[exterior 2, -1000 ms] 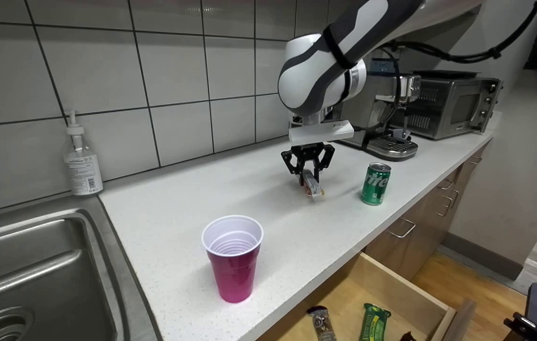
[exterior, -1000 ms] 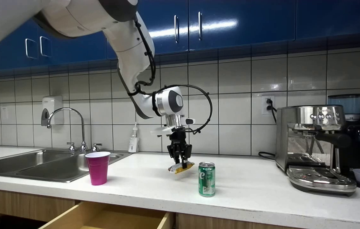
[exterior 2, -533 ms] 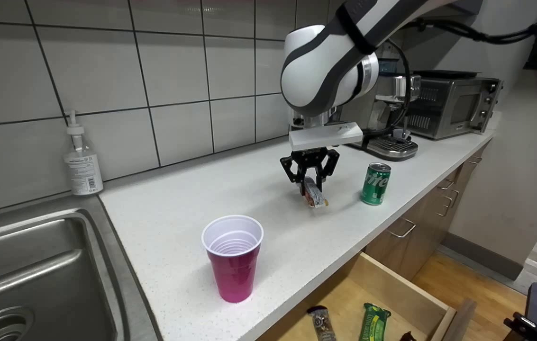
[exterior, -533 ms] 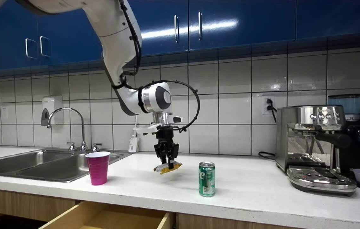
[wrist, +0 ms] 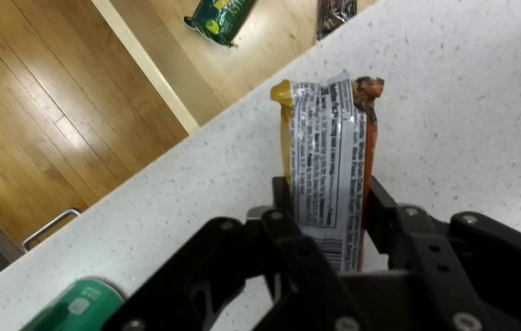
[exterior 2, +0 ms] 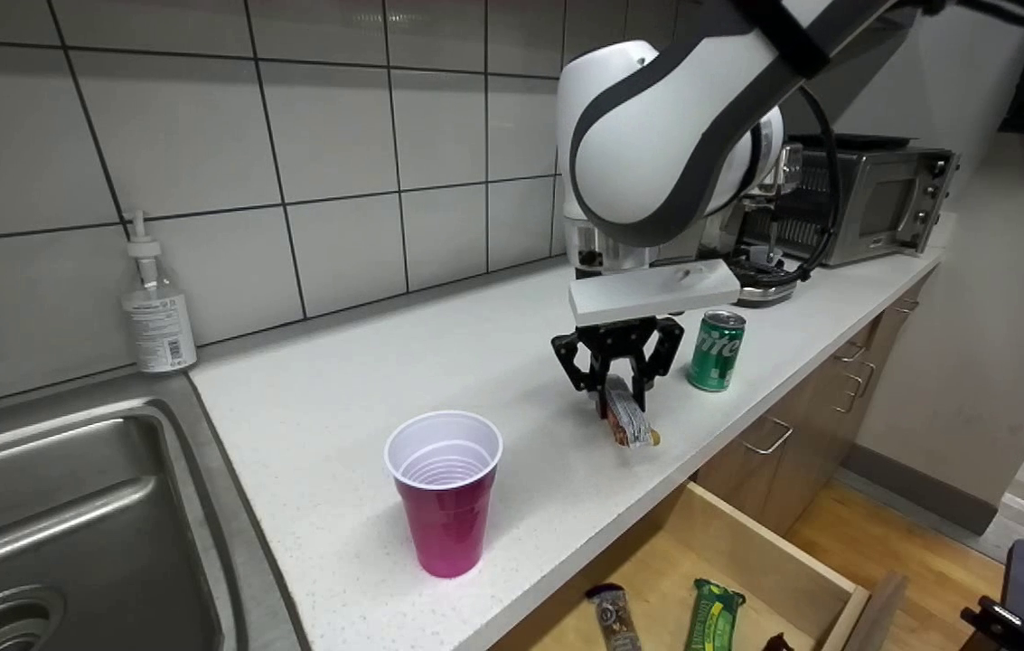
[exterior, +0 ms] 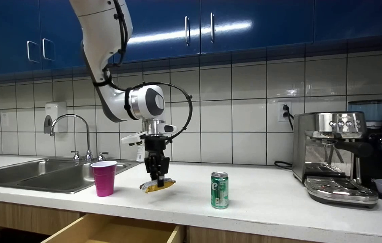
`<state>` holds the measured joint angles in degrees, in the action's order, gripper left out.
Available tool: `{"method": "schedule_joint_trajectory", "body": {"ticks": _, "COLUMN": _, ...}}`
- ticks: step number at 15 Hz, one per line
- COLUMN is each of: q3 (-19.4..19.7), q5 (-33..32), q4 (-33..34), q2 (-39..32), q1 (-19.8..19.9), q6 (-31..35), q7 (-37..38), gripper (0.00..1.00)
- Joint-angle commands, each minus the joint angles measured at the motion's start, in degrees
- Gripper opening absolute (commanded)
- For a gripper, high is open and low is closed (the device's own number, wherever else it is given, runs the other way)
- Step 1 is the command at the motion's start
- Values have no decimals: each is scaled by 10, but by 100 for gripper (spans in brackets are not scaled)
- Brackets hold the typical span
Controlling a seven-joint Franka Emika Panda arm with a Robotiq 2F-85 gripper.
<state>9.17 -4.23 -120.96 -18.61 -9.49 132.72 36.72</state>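
My gripper (wrist: 328,195) is shut on a wrapped snack bar (wrist: 322,138) with a silver-white printed back and yellow and orange edges. The black fingers (wrist: 378,214) press on the bar's two long sides. In both exterior views the gripper (exterior: 159,182) (exterior 2: 622,398) points down and holds the bar (exterior: 168,184) (exterior 2: 629,427) a little above the white counter (exterior: 261,202). A green soda can (exterior: 219,190) (exterior 2: 717,351) stands upright on the counter. It shows at the lower left of the wrist view (wrist: 78,305). A pink cup (exterior: 104,180) (exterior 2: 446,529) stands near the sink.
An open wooden drawer (exterior 2: 774,551) lies below the counter edge, holding a green-wrapped bar (exterior 2: 713,617) and a brown-wrapped bar (exterior 2: 613,617). A steel sink (exterior: 52,175) is beside the cup. A soap bottle (exterior 2: 157,307) and a coffee machine (exterior: 332,148) stand at the wall.
My gripper, still holding the bar, has moved left in an exterior view, closer to the cup, and toward the counter's front edge above the drawer. Can, cup and drawer have not moved.
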Motion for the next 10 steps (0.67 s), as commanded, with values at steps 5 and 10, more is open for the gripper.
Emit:
{"method": "schedule_joint_trajectory", "body": {"ticks": 5, "q3": -45, "q5": -19, "q4": -154, "q2": 121, "q1": -8, "q6": 19, "q7": 115, "gripper": 16}}
{"method": "schedule_joint_trajectory", "body": {"ticks": 10, "q3": -86, "q5": -19, "q4": -227, "q2": 158, "q1": -6, "q6": 34, "q7": 185, "gripper": 16}}
